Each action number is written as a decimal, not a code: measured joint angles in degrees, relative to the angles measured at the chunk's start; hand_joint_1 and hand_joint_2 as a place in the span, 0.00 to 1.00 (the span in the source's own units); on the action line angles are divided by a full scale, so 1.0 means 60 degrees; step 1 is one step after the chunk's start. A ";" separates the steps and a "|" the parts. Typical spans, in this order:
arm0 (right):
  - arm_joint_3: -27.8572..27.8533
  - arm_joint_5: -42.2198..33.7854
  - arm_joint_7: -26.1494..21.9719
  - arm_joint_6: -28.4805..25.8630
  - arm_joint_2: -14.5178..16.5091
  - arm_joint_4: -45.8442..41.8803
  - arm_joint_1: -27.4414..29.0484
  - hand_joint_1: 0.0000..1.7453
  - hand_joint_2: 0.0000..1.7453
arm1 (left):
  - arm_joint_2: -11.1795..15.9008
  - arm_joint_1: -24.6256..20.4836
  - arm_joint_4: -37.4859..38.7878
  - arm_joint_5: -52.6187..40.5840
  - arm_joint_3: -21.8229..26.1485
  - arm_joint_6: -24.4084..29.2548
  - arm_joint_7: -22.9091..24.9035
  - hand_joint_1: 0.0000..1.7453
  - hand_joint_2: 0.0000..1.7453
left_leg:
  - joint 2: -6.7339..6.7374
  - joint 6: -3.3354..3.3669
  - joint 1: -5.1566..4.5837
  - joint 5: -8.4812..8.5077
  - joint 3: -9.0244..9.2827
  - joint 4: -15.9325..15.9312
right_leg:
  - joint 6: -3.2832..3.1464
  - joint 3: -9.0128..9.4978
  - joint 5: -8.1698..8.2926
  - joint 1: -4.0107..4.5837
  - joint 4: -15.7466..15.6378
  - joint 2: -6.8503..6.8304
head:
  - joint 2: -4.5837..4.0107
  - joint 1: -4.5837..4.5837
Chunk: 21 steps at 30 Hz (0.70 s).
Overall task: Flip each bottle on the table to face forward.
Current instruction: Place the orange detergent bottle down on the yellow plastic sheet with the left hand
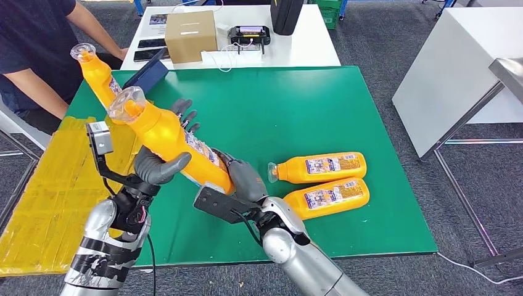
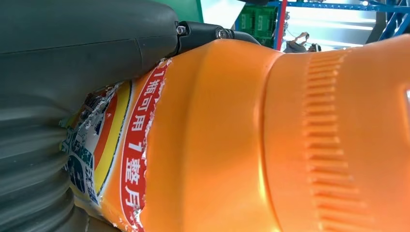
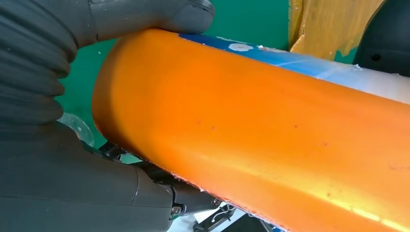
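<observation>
Right now you are carrying the orange bottle [image 1: 169, 142] tilted above the green surface [image 1: 308, 111], left hand [image 1: 154, 168] open against its middle, right hand [image 1: 243, 179] gripping its base. Its smooth body could be slipping if the right grip loosens during the turn. Lowering carelessly, you risk knocking the two lying bottles [image 1: 324, 180] nearby.

The work surface is formed by a green mat [image 1: 345, 105]. Two orange bottles [image 1: 321, 168] [image 1: 330, 196] are laid on their sides upon it, touching, labels upward. A yellow sheet [image 1: 46, 197] adjoins the mat.
</observation>
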 joint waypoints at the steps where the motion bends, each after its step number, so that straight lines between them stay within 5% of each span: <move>1: 0.0018 -0.0004 -0.0002 0.0002 -0.0013 0.0012 -0.0011 1.00 1.00 | 0.0005 0.0009 0.0000 0.0005 -0.0001 -0.0010 0.0000 0.00 1.00 | 0.0000 0.0000 0.0000 0.0000 0.0000 0.0000 | 0.0000 0.0000 0.0000 0.0000 0.0000 0.0000 | 0.0000 0.0000; 6: 0.0417 -0.0107 -0.0049 0.0029 -0.0157 0.0117 -0.0132 1.00 1.00 | 0.0063 0.0144 0.0000 0.0042 -0.0004 -0.0129 -0.0050 0.01 1.00 | 0.0002 0.0000 0.0000 0.0000 0.0000 0.0000 | 0.0000 -0.0003 0.0000 0.0001 0.0000 0.0001 | 0.0000 0.0000; 10: 0.0691 -0.0231 -0.0014 0.0027 -0.0242 0.0189 -0.0299 1.00 1.00 | 0.0125 0.0174 0.0000 -0.0007 -0.0002 -0.0169 -0.0148 0.99 1.00 | 0.0002 0.0000 0.0001 0.0000 0.0000 0.0000 | 0.0000 -0.0003 0.0000 0.0000 0.0000 0.0001 | 0.0000 0.0000; 21: 0.0822 -0.0418 0.0040 -0.0165 -0.0461 0.0054 -0.0236 1.00 1.00 | 0.0174 0.0188 -0.0130 -0.1211 0.0032 -0.0072 -0.0790 1.00 1.00 | 0.0002 0.0000 0.0000 0.0000 0.0000 0.0000 | 0.0000 -0.0004 0.0000 0.0000 0.0000 0.0001 | 0.0000 0.0001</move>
